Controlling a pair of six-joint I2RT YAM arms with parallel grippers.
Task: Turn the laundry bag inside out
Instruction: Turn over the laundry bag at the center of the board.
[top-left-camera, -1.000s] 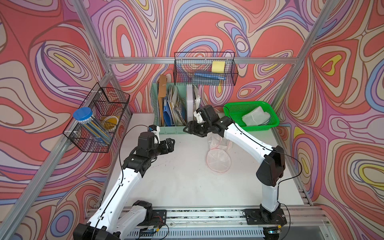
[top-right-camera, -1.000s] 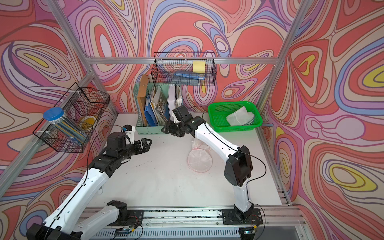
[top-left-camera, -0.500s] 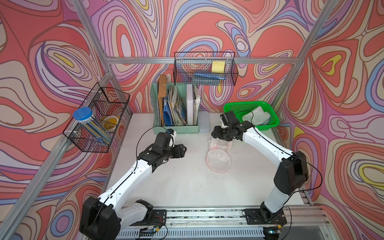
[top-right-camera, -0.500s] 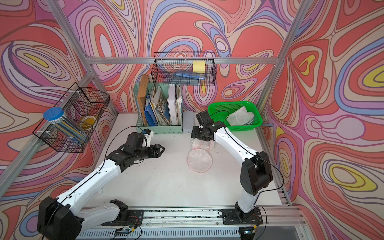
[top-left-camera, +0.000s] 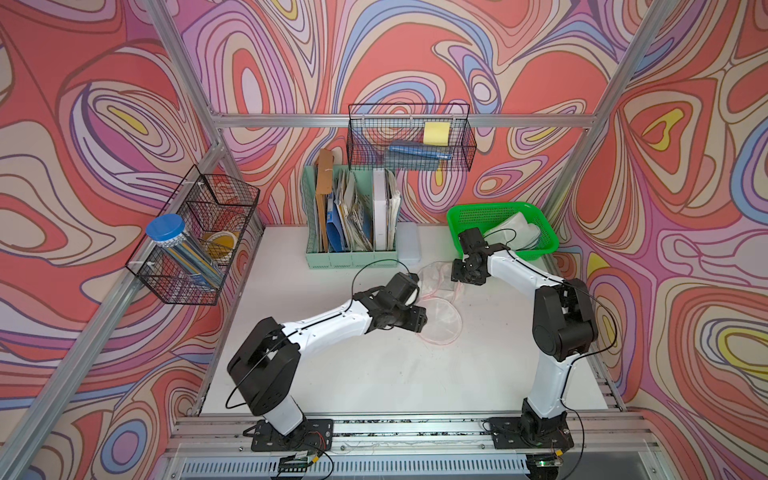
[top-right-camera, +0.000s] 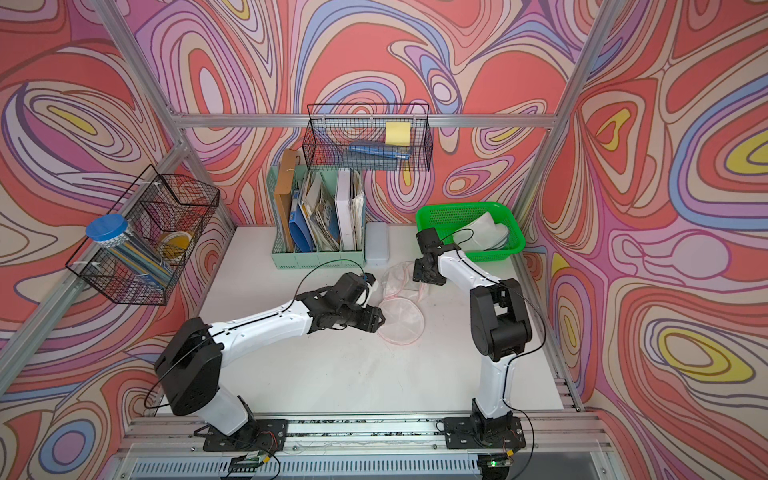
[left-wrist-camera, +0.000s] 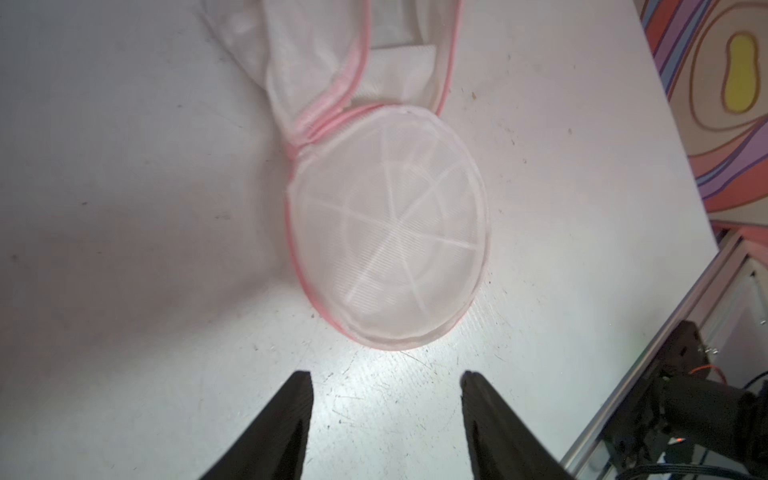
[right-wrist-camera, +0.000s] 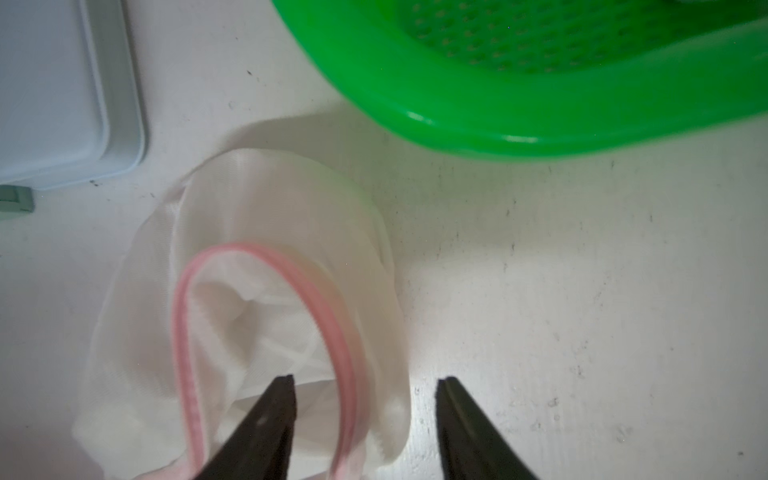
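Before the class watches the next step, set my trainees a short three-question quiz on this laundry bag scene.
1. True or false: the left claw grips the laundry bag.
2. The right claw is: A) shut, B) open over the bag's pink rim, C) out of view.
3. Fill in: the basket standing on the table is ___.
Key: 1 false; 2 B; 3 green.
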